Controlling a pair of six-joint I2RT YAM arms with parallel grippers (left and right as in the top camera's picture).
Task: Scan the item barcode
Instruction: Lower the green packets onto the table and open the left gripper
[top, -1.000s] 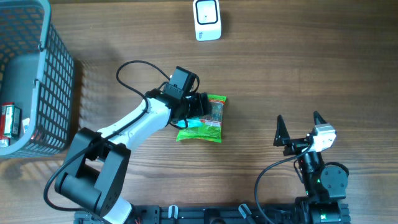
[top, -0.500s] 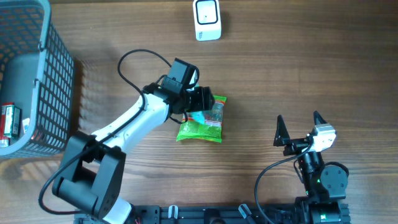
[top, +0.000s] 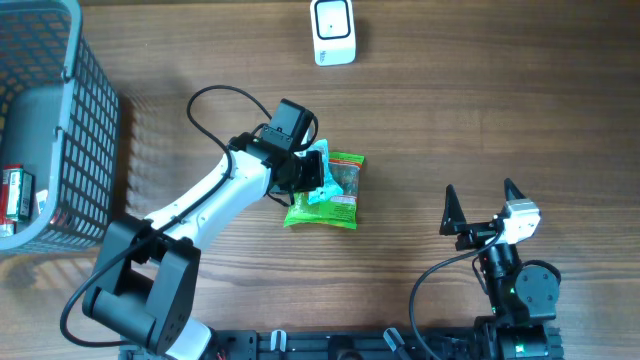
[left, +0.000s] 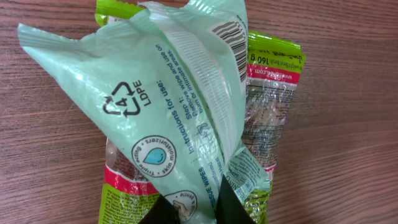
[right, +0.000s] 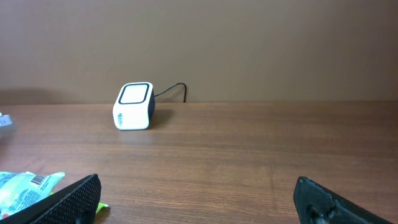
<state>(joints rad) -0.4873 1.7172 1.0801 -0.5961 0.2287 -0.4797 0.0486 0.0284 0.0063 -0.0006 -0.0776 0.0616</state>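
We see the left arm (top: 215, 195) stretched slantwise across the wooden table (top: 480, 100) from the robot's side of the scanner (top: 333, 32). Its left gripper (top: 312, 175) is clenched on a pale green pouch (left: 174, 112) whose barcode (left: 229, 34) faces the wrist camera, over a bright green bag (top: 338, 207). The right gripper (top: 480, 192) stands spread wide, well right of the scanner; a grey basket (top: 70, 150) sits far left of it.

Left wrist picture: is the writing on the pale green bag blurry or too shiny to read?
Left wrist view: sharp, the pale green bag shows readable print and a crisp barcode, only soft shine on its wrinkles. Overhead view: evenly lit, but the print is too small to read.
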